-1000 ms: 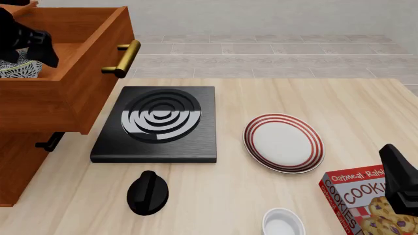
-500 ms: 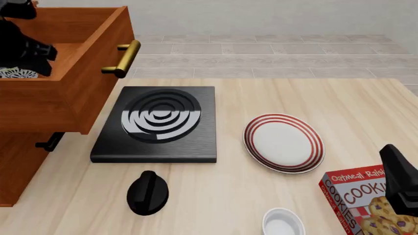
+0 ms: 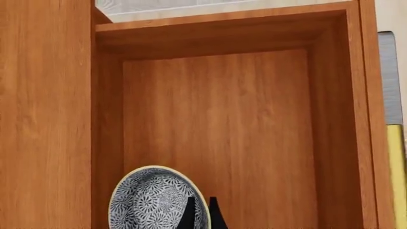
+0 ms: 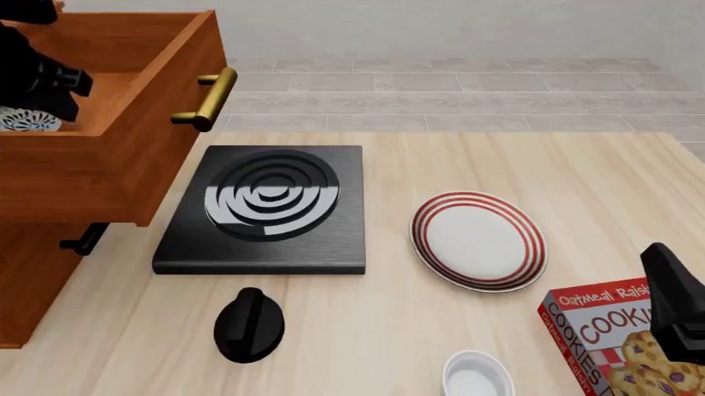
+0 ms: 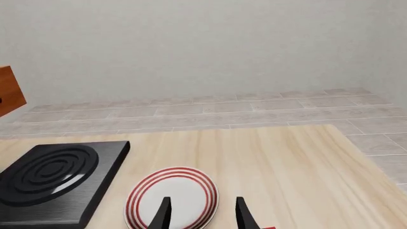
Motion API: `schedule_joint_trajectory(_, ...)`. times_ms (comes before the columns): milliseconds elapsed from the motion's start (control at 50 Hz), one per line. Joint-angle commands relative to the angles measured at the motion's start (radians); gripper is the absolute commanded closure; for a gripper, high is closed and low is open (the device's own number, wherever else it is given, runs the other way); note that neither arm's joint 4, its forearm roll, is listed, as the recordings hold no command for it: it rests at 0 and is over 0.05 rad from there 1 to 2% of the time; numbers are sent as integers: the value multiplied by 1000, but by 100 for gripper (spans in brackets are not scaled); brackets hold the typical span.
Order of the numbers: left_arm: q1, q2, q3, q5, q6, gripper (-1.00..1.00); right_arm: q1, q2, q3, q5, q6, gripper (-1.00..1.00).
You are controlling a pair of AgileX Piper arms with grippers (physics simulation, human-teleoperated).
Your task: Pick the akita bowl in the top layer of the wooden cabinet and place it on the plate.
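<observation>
The wooden cabinet (image 4: 33, 280) stands at the left with its top layer (image 4: 121, 148) pulled out over the table. The akita bowl (image 3: 152, 200) lies inside that drawer; in the front view only a patterned sliver of the bowl (image 4: 26, 120) shows under my left arm (image 4: 42, 76). My left gripper (image 3: 202, 217) reaches into the drawer with its two fingertips close together on either side of the bowl's rim. The plate (image 4: 480, 241) lies bare on the table to the right. My right gripper (image 5: 203, 214) hangs open to the right of the plate, by the cookie box, holding nothing.
A black stove slab (image 4: 270, 210) lies between cabinet and plate. In front of it sits a black knob-like object (image 4: 249, 325). A plain white small bowl (image 4: 478, 375) and a cookie box (image 4: 606, 330) are at the near right, by my right arm (image 4: 678, 309). The drawer's brass handle (image 4: 210, 97) juts out.
My left arm has shifted left and deeper into the drawer, and less of the bowl shows in the front view. The right arm has not moved.
</observation>
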Motion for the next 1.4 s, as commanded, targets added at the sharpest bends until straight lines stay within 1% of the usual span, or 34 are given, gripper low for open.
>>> schedule_joint_trajectory(20, -34, 8, -10, 26, 0, 100, -1, -2, -1, 2, 1, -100)
schedule_joint_trajectory(160, -43, 7, -47, 51, 0, 100, -1, 0, -1, 0, 2, -100)
schedule_joint_trajectory(320, -61, 7, -62, 58, -10, 100, 1, 3, 0, -4, 2, -100)
schedule_joint_trajectory(480, -71, 5, -79, 65, -4, 100, 0, 9, 0, -10, 3, -100)
schedule_joint_trajectory(600, -94, 3, -100, 79, -13, 100, -1, 6, 0, -8, 5, -100)
schedule_joint_trajectory(820, -108, -2, -126, 93, -14, 100, 0, 4, -1, -6, 5, -100)
schedule_joint_trajectory(960, -137, -14, -148, 112, -19, 100, -1, 4, -1, -7, 7, -100)
schedule_joint_trajectory(1100, -149, -26, -188, 137, -3, 100, -2, 5, -1, -8, 9, -100)
schedule_joint_trajectory(1240, -157, -41, -197, 147, 8, 100, -2, -4, -2, 0, 9, -100)
schedule_joint_trajectory(1400, -153, -37, -235, 163, 18, 100, -2, -13, -3, 9, 10, -100)
